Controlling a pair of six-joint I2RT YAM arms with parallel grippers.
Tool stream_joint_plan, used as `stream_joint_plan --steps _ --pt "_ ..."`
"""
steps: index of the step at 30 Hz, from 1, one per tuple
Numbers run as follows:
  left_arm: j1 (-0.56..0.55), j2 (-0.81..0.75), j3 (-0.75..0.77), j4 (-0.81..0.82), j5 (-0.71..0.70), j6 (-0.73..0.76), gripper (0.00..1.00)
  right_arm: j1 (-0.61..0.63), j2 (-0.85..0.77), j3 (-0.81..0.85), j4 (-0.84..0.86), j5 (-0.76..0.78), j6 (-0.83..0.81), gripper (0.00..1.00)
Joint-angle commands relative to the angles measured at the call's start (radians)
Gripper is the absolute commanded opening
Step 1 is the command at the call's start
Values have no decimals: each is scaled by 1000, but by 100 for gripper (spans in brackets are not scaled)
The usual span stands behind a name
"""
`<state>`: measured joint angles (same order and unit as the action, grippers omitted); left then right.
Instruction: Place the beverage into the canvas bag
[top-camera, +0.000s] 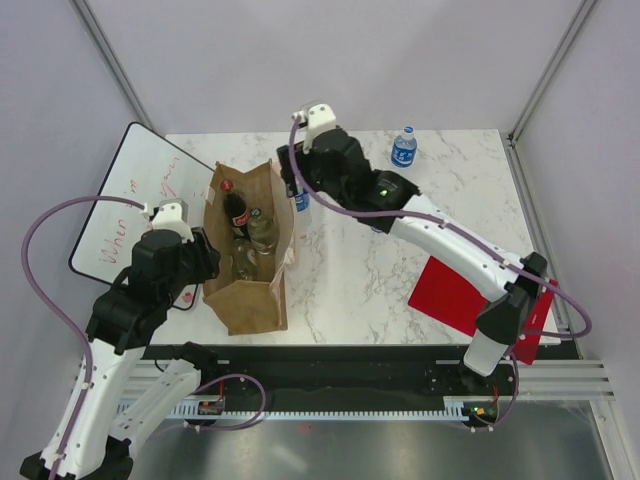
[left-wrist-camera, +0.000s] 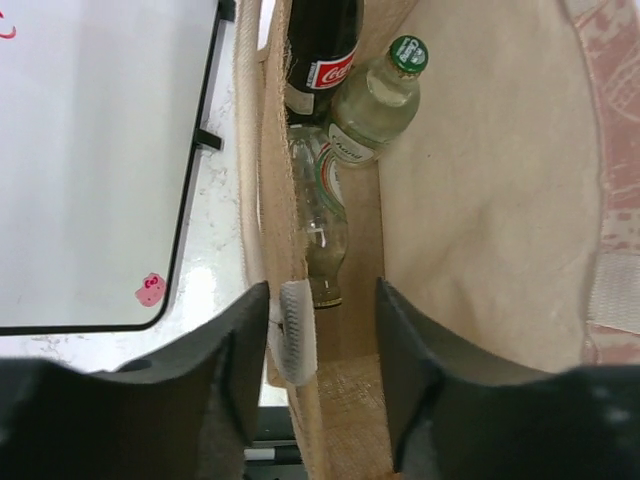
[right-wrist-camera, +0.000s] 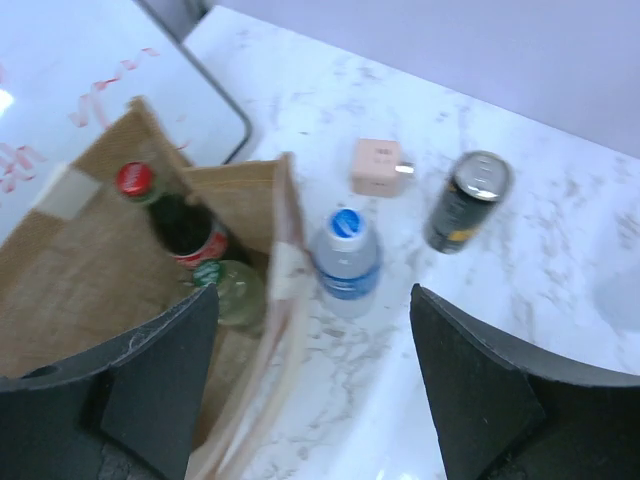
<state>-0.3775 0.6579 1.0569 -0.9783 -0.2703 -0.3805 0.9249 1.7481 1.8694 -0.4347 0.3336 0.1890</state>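
Observation:
The tan canvas bag (top-camera: 250, 300) stands upright at the table's left. Inside it are a cola bottle (left-wrist-camera: 320, 50), a green-capped clear bottle (left-wrist-camera: 375, 100) and another clear bottle (left-wrist-camera: 322, 225). My left gripper (left-wrist-camera: 320, 290) is open astride the bag's left wall (left-wrist-camera: 275, 180), with the white handle strap (left-wrist-camera: 297, 330) between its fingers. My right gripper (right-wrist-camera: 315, 300) is open wide above the bag's right rim. Below it, a blue-labelled water bottle (right-wrist-camera: 345, 255) stands on the marble just outside the bag; nothing is held.
A black can (right-wrist-camera: 468, 198) and a small pink cube (right-wrist-camera: 375, 165) sit on the table beyond the water bottle. Another water bottle (top-camera: 404, 148) stands at the back. A whiteboard (top-camera: 125, 205) lies left of the bag and a red sheet (top-camera: 455, 295) at the right.

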Motion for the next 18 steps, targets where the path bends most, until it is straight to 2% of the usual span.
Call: stream_joint_plan --steps 1,4,11,18 --pt "-1 -14 38 21 25 -4 60 -130 -88 -74 -154 21 81 85" --pt "-3 -11 35 18 36 -1 68 -213 -99 -116 -235 31 89 86" --pt "-1 -21 23 15 46 0 77 -359 -65 -199 -306 -21 78 89" --pt "-1 -29 8 23 59 18 78 -420 2 -213 -285 -82 35 91"
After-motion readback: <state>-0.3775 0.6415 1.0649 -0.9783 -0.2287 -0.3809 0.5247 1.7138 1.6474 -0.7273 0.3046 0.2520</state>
